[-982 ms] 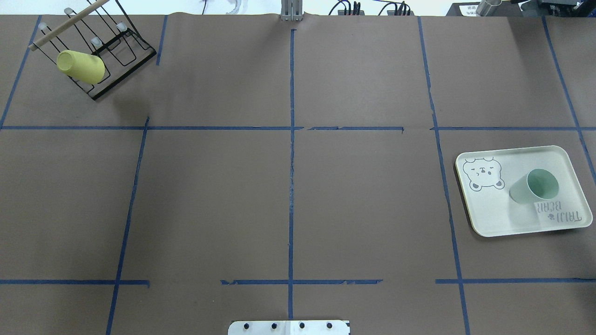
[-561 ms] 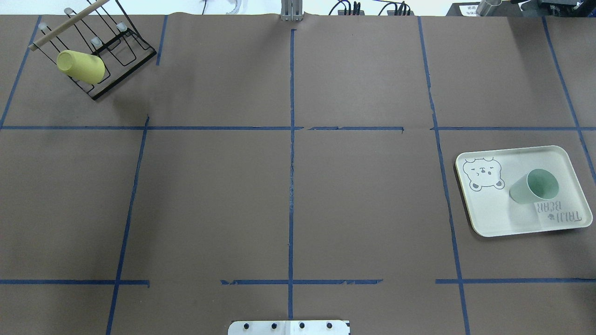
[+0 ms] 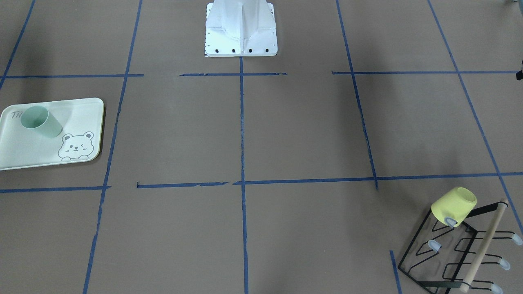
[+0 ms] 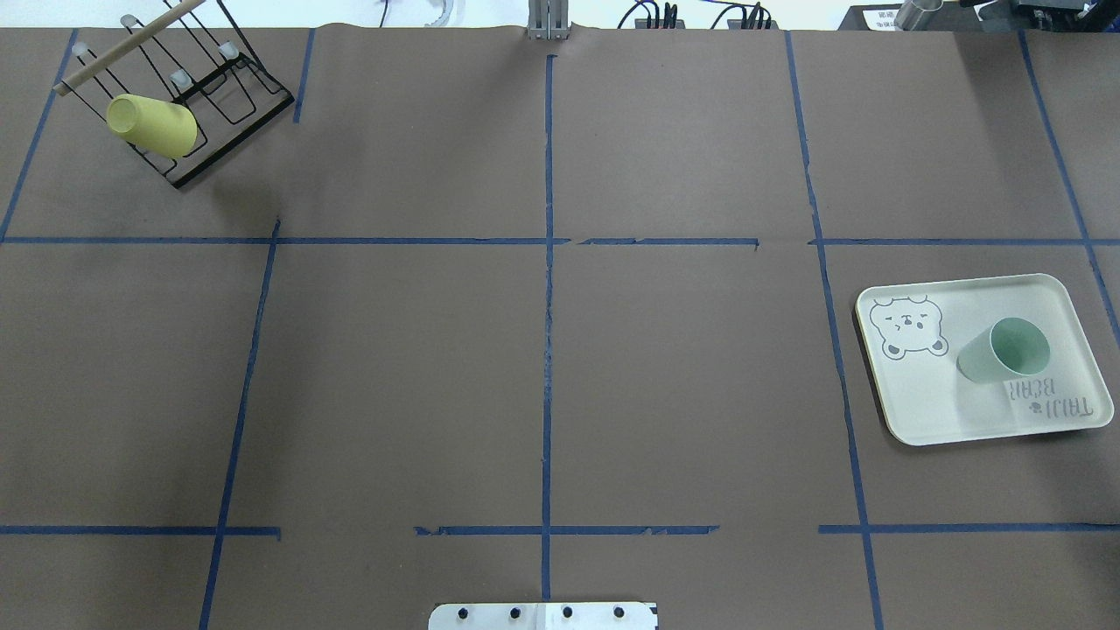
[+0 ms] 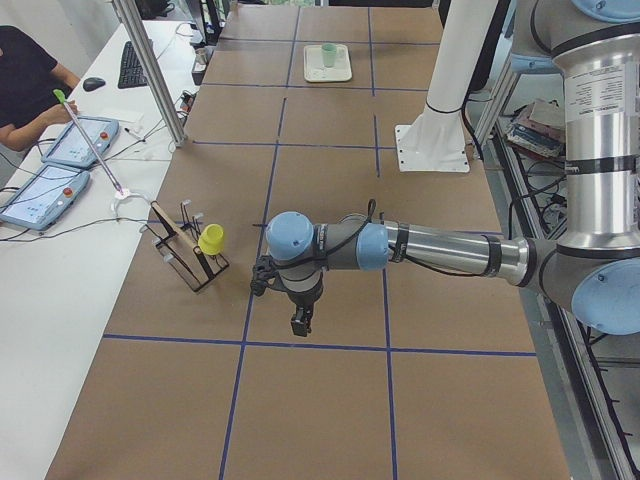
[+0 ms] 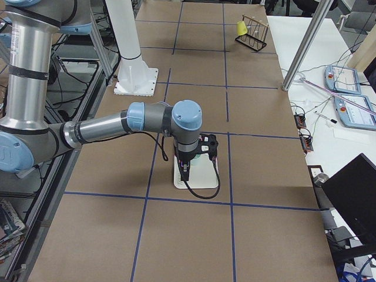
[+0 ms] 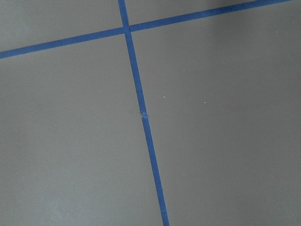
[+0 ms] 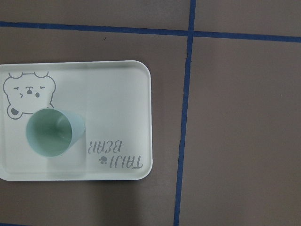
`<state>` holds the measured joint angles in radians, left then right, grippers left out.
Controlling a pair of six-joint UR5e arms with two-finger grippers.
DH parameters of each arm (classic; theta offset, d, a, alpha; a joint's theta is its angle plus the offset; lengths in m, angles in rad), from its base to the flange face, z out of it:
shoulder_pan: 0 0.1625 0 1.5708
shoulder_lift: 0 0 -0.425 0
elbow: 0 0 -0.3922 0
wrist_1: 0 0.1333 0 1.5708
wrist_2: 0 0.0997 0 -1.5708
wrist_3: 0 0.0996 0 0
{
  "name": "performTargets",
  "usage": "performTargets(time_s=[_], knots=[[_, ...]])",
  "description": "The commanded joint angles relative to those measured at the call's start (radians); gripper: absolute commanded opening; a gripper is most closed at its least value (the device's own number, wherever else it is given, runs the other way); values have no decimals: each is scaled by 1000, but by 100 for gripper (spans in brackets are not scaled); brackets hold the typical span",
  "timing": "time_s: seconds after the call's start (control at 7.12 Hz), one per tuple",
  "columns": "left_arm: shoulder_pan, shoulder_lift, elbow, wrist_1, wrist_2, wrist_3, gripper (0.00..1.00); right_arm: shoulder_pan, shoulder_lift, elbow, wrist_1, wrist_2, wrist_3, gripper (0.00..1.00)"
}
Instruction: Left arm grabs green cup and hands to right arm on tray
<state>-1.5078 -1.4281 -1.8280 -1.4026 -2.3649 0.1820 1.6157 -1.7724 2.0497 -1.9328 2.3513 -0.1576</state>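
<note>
The green cup [image 4: 1004, 350] stands upright, mouth up, on the tray [image 4: 919, 402] at the table's right side. It also shows in the front view [image 3: 40, 121] and in the right wrist view [image 8: 52, 132], beside the bear drawing. My right gripper [image 6: 187, 171] hangs above the tray, apart from the cup; it shows only in the right side view, so I cannot tell if it is open. My left gripper [image 5: 298, 322] hangs over bare table near the rack; I cannot tell its state either. The left wrist view shows only brown paper and blue tape.
A yellow cup [image 4: 153, 125] hangs mouth-down on a black wire rack [image 4: 223, 96] with a wooden bar at the far left corner. The robot's white base [image 3: 241, 28] stands at the near middle edge. Blue tape lines divide the brown table cover.
</note>
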Motion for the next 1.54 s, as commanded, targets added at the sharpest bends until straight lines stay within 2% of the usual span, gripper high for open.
performTargets(time_s=[0.0,1.4], knots=[[0,1,-3,-1,-1,1,100,1,-15,9,0,0,-26,100],[-6,-2,-5,-9,-4,5,100,0,-27,15,-2,13,-17,100]])
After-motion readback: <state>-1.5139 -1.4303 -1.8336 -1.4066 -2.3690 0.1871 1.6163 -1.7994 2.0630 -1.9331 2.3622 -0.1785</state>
